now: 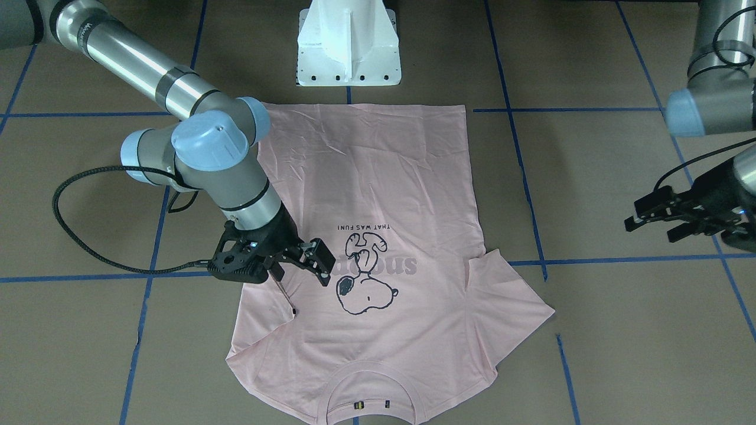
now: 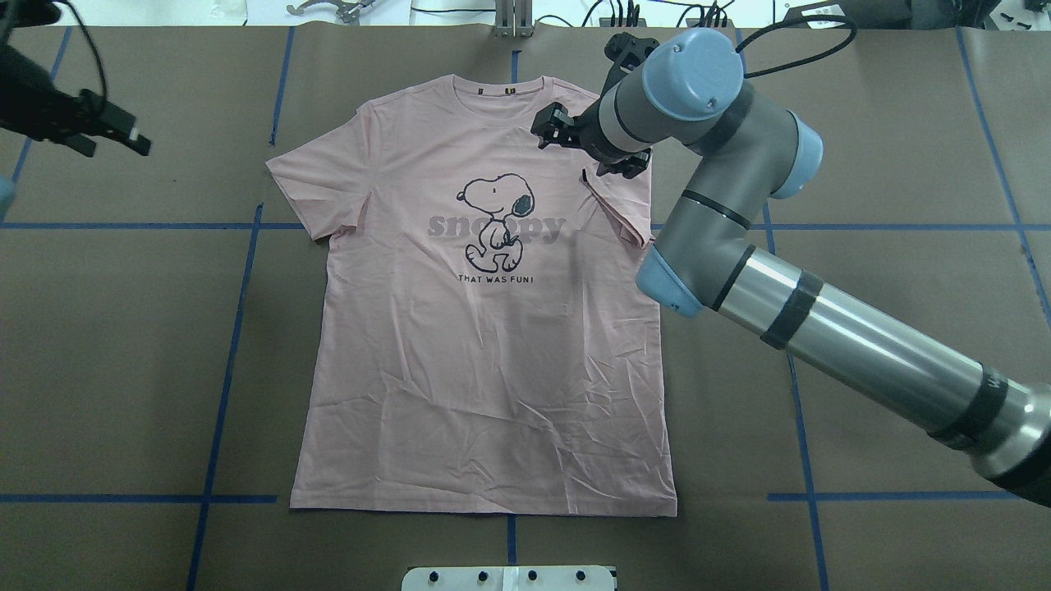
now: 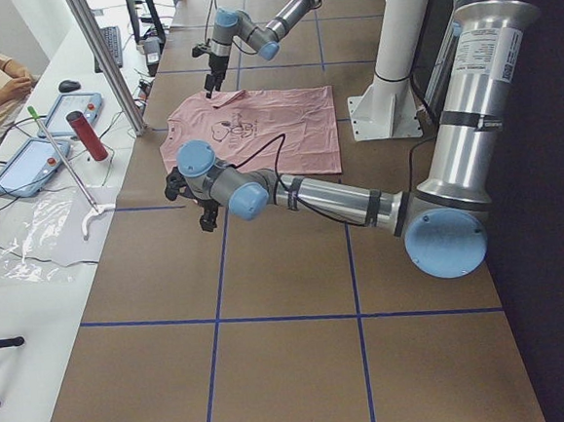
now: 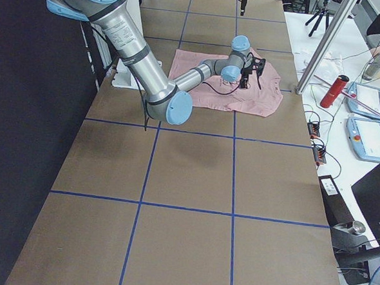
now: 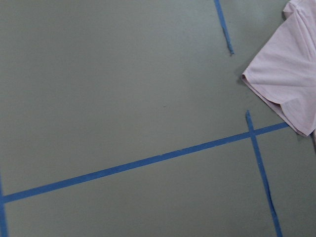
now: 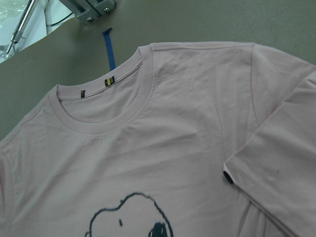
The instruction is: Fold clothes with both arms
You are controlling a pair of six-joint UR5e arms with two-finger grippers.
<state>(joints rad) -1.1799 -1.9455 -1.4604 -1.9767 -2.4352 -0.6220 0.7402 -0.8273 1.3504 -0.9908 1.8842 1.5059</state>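
Note:
The light pink T-shirt [image 2: 493, 369] lies flat on the brown table, print up, collar [image 6: 98, 123] at the far edge. Its sleeve on my right side [image 2: 620, 209] is folded inward over the chest, with the small dark tag [image 6: 227, 176] on top. My right gripper [image 2: 575, 152] hovers just above that folded sleeve near the shoulder, open and holding nothing. The other sleeve [image 2: 312, 176] is spread out flat. My left gripper [image 2: 115, 148] hangs open over bare table well left of the shirt; its wrist view catches only that sleeve's edge [image 5: 291, 74].
The white pedestal [image 1: 348, 53] stands at the table's near edge by the shirt's hem. Blue tape lines [image 2: 238, 328] grid the brown surface. Beyond the far edge a side table holds tablets and a red bottle [image 3: 88, 136], and a person sits there.

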